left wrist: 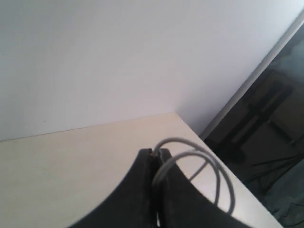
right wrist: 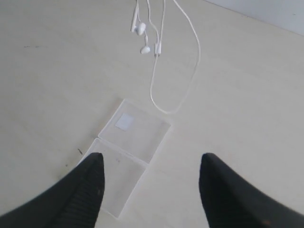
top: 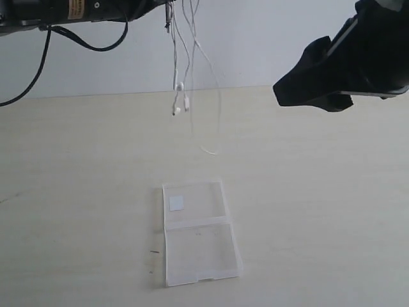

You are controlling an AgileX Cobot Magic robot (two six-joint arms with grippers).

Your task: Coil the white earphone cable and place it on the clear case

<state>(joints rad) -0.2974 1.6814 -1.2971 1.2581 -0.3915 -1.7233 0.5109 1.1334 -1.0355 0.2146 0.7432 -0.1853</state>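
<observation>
Glossy transparent plastic clear case (top: 200, 252), smooth white earphone cable (top: 211, 96), matt pale wood-look table (top: 319, 211)

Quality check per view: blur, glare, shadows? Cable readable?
Exterior view: even, soft light, barely any shadows; the white earphone cable nearly washes out against the wall, the clear case low-contrast on the table. Left wrist view: left gripper dark, out of focus; cable loops soft. Right wrist view: right gripper blurred, case and earbuds sharp, no glare.

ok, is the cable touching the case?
Apart. Exterior view: cable hangs from the left pincer, its lowest loop clear of the case; right wrist view shows the gap too.
</observation>
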